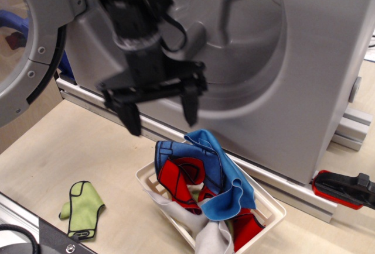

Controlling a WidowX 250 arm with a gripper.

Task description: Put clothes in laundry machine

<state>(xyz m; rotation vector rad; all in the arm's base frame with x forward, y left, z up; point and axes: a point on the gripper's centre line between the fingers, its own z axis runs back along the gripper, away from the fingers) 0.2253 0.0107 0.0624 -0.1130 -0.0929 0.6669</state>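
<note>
My gripper [161, 113] is open and empty, fingers spread wide and pointing down, just above and left of the white lattice basket [269, 208]. The basket holds a pile of clothes: a bright blue cloth [225, 175] on top, a red cloth with dark trim [183, 179] under it, and a light grey cloth [202, 230] hanging over the front. A lime green cloth [82, 208] lies alone on the table at the left. The light-grey laundry machine [304, 78] fills the back, its round drum opening [234, 26] behind the arm and its door [26, 49] swung open at the left.
A red-and-black clamp [343, 188] lies on the table at the right by the machine's base. An aluminium rail [17, 222] runs along the table's front left edge. Bare wooden table [70, 154] lies between the green cloth and the machine.
</note>
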